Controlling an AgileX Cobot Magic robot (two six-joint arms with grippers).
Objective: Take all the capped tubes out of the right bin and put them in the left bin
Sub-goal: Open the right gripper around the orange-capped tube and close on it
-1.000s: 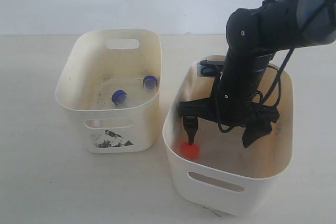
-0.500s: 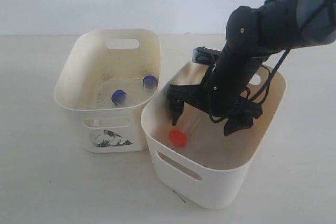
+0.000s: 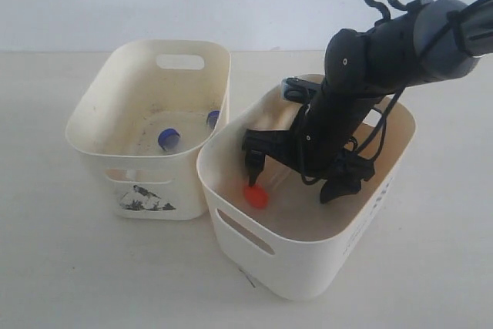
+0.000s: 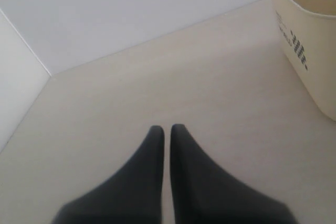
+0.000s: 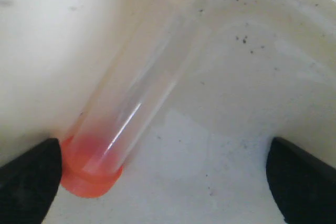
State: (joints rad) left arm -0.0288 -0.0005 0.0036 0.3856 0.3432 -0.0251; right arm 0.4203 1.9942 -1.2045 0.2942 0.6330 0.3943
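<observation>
The right bin holds one clear tube with an orange-red cap, lying on the bin's floor near its left corner. My right gripper is down inside this bin, open, and its left fingertip sits just above the cap. In the right wrist view the tube lies beside one finger, with the right gripper open wide. The left bin, marked by a black sticker, contains two blue-capped tubes. A second orange-red tube is out of view. My left gripper is shut and empty over the table.
The two bins touch at their near corners. A cream bin wall with black marks shows at the edge of the left wrist view. Pale tabletop surrounds the bins, with a white wall behind.
The right bin slid left and turned with my right gripper inside it, coming against the left bin. The left bin was pushed a little left. The orange-capped tube moved along with its bin.
</observation>
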